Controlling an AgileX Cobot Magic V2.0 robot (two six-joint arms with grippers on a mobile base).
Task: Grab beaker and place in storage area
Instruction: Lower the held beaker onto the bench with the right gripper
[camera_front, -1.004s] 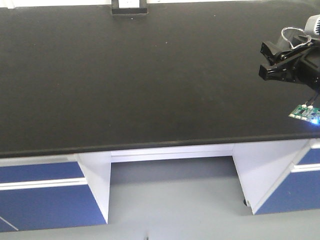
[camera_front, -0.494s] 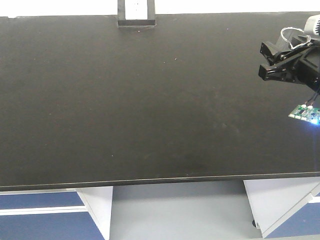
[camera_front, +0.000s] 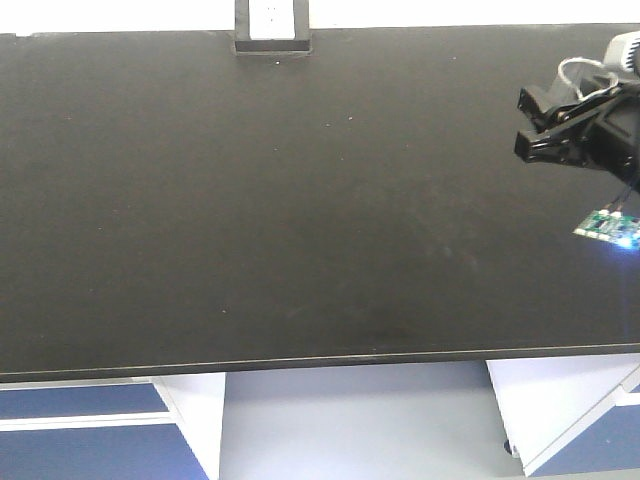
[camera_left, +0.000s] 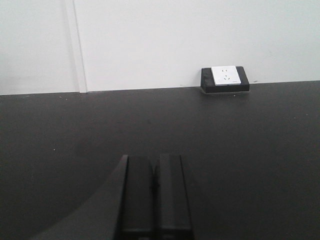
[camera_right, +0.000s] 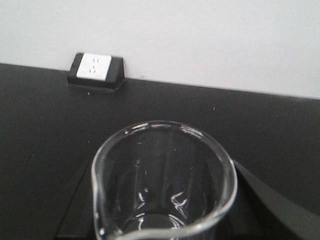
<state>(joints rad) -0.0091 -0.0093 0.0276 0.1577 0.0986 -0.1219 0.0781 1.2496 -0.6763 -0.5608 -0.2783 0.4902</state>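
Matte black counter (camera_front: 300, 200) fills the front view, bare and wide. A white wall rises behind it, and a white outlet (camera_front: 271, 20) in a black frame sits at its rear edge. From the right side, the right arm reaches in over the counter's right end, wrist roughly level. Its right gripper (camera_front: 538, 122) is closed on the beaker (camera_right: 162, 180), with one dark finger on each side of the glass wall, below the rim. The beaker appears about upright over the counter; whether its base touches cannot be told. Low over the counter, the left gripper (camera_left: 155, 195) points toward the outlet, fingers pressed together and empty. The beaker is probably light, stiff, smooth and breakable. A moderate squeeze on the straight wall, not the rim, suits it, followed by a gentle upright set-down.
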